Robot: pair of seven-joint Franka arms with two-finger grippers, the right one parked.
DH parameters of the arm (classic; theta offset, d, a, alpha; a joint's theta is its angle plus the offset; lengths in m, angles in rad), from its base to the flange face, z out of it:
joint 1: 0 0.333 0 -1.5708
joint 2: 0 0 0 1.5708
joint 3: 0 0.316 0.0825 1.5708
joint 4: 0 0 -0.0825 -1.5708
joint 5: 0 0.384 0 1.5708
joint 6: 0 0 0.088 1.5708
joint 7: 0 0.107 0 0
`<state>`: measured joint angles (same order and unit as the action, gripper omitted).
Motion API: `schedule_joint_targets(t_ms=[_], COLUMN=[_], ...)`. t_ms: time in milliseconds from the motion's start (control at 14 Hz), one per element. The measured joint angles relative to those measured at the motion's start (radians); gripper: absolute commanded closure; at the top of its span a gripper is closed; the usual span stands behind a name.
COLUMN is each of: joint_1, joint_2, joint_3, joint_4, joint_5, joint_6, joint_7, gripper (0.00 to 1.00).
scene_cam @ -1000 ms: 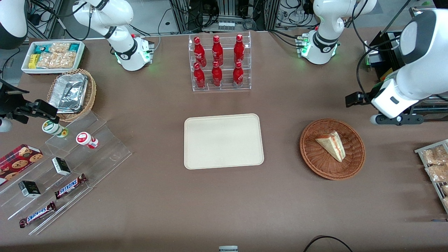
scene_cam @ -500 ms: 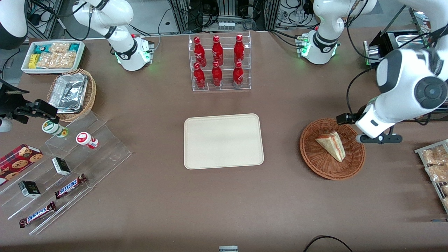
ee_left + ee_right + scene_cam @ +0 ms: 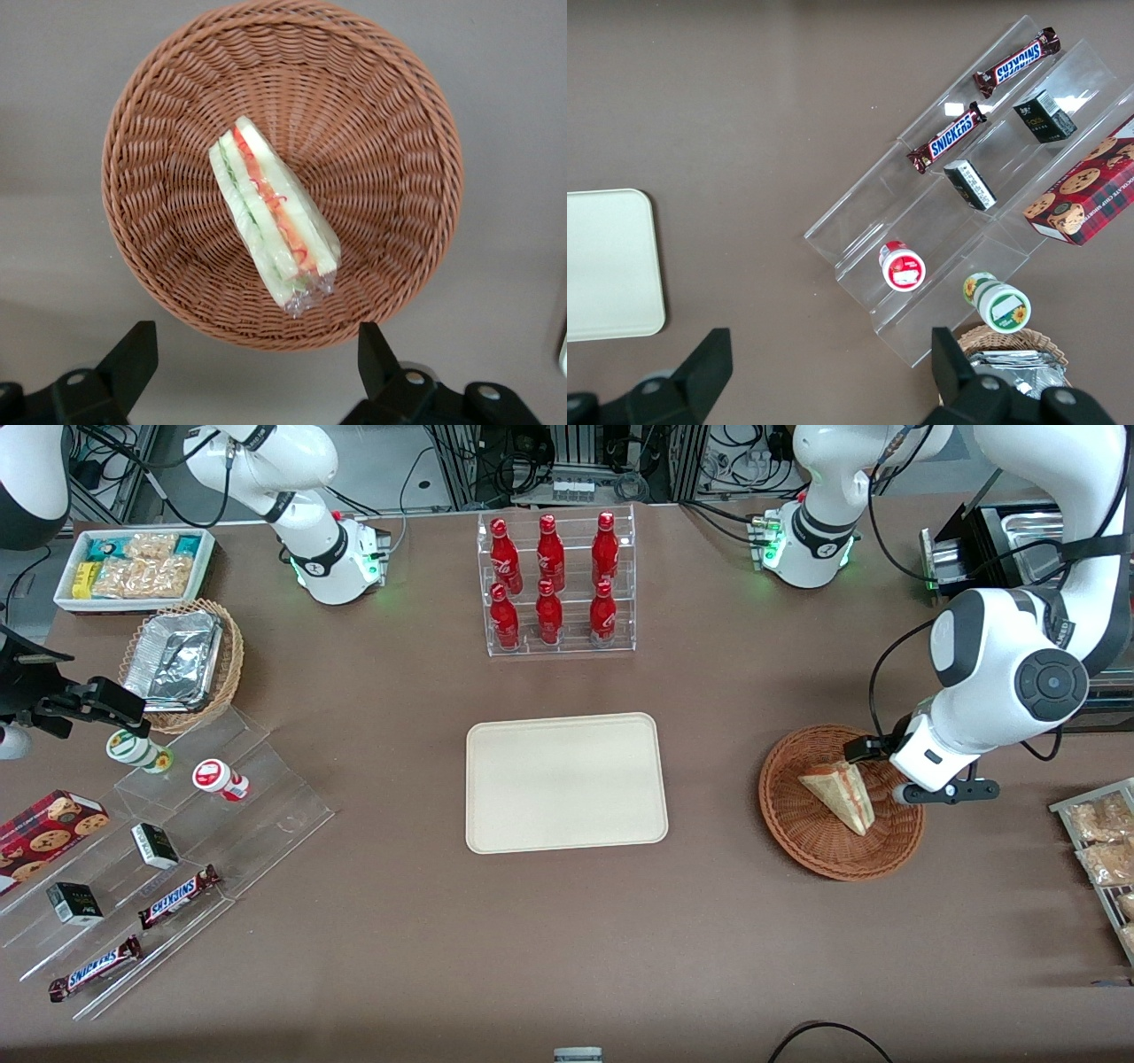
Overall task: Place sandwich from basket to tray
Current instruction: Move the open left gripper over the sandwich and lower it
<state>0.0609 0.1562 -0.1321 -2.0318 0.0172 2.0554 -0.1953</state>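
The sandwich [image 3: 840, 793], a pale bread wedge in clear wrap with red, orange and green filling, lies in the round reddish-brown wicker basket [image 3: 802, 833]. The cream tray [image 3: 567, 782] lies flat at the table's middle, with nothing on it. My left gripper [image 3: 912, 771] hangs above the basket's rim, on the side toward the working arm's end, clear of the sandwich. In the left wrist view the sandwich [image 3: 275, 217] lies across the basket's middle [image 3: 381, 150], and the gripper [image 3: 252, 363] is open and empty, its two black fingers [image 3: 133, 354] wide apart over the rim.
A clear rack of red bottles [image 3: 558, 584] stands farther from the camera than the tray. Toward the parked arm's end are a stepped acrylic shelf of snacks [image 3: 177, 841], a lighter basket of foil containers [image 3: 182, 660] and a white snack box [image 3: 133, 567]. A rack of snack packs [image 3: 1103, 850] sits beside the basket.
My left arm has swung in from the working arm's end and come down, from beside the basket to over its rim. The sandwich, basket and tray have not moved.
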Motion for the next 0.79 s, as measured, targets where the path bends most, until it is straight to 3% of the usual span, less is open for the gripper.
schedule_joint_targets(t_ms=[429, 786], joint_1=[-0.003, -0.003], joint_2=[0.000, 0.001], joint_3=[-0.011, -0.014], joint_4=[-0.110, -0.156], joint_5=[0.000, 0.000], joint_6=[0.214, 0.272], joint_7=[-0.434, -0.496], gripper=[0.00, 0.00])
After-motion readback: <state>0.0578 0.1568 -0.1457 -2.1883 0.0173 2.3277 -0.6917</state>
